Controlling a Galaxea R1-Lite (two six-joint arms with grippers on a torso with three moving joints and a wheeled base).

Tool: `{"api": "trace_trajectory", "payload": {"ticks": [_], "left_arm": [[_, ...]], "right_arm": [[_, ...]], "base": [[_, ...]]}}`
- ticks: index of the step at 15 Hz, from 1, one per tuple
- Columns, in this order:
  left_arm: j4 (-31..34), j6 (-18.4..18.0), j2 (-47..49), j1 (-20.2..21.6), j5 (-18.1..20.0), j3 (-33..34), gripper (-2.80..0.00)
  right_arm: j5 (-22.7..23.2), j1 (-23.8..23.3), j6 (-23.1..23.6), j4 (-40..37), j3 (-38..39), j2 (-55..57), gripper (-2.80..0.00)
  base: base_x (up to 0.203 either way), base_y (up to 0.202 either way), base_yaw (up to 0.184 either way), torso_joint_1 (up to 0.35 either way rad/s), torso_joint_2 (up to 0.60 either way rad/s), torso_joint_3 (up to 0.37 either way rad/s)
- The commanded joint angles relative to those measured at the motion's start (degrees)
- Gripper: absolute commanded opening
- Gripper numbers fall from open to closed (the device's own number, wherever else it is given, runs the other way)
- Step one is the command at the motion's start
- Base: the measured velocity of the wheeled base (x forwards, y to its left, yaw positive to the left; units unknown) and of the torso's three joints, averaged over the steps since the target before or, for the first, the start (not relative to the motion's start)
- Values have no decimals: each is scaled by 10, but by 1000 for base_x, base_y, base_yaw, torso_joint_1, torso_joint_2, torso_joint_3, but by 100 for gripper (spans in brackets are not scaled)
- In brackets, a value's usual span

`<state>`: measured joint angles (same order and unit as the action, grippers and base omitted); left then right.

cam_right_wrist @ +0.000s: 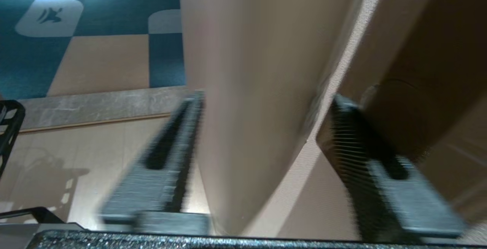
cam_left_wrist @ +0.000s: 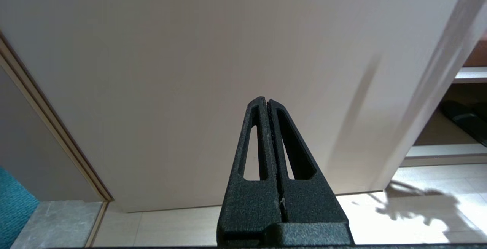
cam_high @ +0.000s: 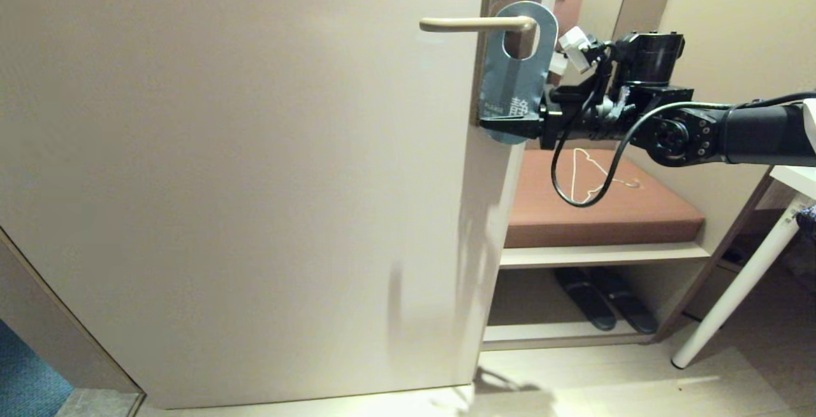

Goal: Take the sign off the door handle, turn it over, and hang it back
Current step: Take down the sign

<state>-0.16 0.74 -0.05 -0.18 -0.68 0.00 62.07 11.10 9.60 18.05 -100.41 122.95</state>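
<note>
Hanging blue side out, sign loops over door handle at 1 o'clock in head view. Right gripper at sign's lower end, fingers apart, straddling it, not clamped. Left gripper pressed together, empty, facing door.

Head camera looks forward and down at the door, moderately near. Left wrist camera sits low, facing the same door and the floor. Right wrist camera, blurred, seemingly hugs the door's edge.
</note>
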Motion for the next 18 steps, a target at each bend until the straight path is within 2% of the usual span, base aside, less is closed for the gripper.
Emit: {"api": "trace_trajectory", "payload": {"ticks": [1, 8, 14, 18], "left_arm": [[0, 0, 0, 0, 0, 0, -280], [0, 0, 0, 0, 0, 0, -280], [0, 0, 0, 0, 0, 0, -280], [0, 0, 0, 0, 0, 0, -280]], "right_arm": [[7, 0, 2, 1, 1, -1, -280], [5, 0, 7, 9, 5, -6, -280], [-43, 1, 12, 43, 30, -10, -280], [-49, 12, 23, 48, 43, -17, -280]], "base": [[0, 0, 0, 0, 0, 0], [0, 0, 0, 0, 0, 0], [0, 0, 0, 0, 0, 0], [0, 0, 0, 0, 0, 0]]}}
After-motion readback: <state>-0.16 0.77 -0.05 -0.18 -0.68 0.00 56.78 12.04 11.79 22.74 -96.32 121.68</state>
